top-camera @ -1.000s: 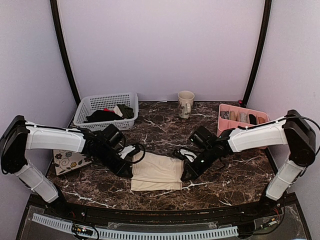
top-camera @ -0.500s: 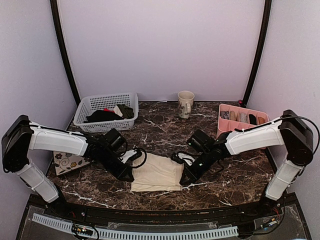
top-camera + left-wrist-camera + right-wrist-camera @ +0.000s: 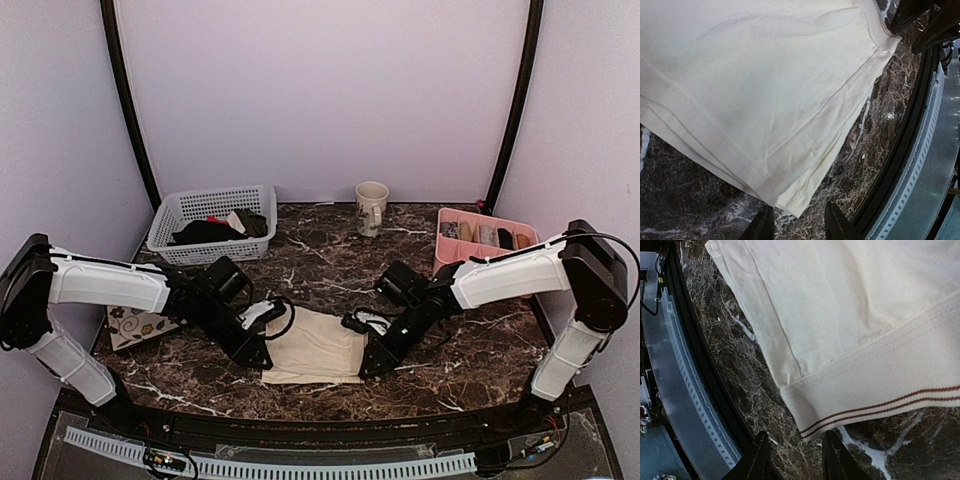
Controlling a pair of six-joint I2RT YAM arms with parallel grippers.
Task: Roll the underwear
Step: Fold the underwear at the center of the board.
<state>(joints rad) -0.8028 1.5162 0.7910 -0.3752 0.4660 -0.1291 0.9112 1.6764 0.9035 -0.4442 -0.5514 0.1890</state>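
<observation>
Lying flat at the near middle of the veined marble table (image 3: pixel 330 262), the soft cream underwear (image 3: pixel 315 348) shows stitched hems. The left pincer (image 3: pixel 258 355) and right pincer (image 3: pixel 370 365) flank it, both spread and empty. Beyond stand a lattice basket (image 3: pixel 212 222) and a mug (image 3: pixel 372 207).

The left arm (image 3: pixel 105 283) and right arm (image 3: pixel 510 275) are wearing smooth white shells along their long links, with bulky black housings sitting at the joints near the frame's left and right edges. The left gripper (image 3: pixel 256 352) and right gripper (image 3: pixel 374 358) are showing mostly black. Thin black cables (image 3: pixel 283 317) are looping beside each wrist. Dark rounded fingertips (image 3: pixel 761 456) are showing at the bottom of both wrist views.
</observation>
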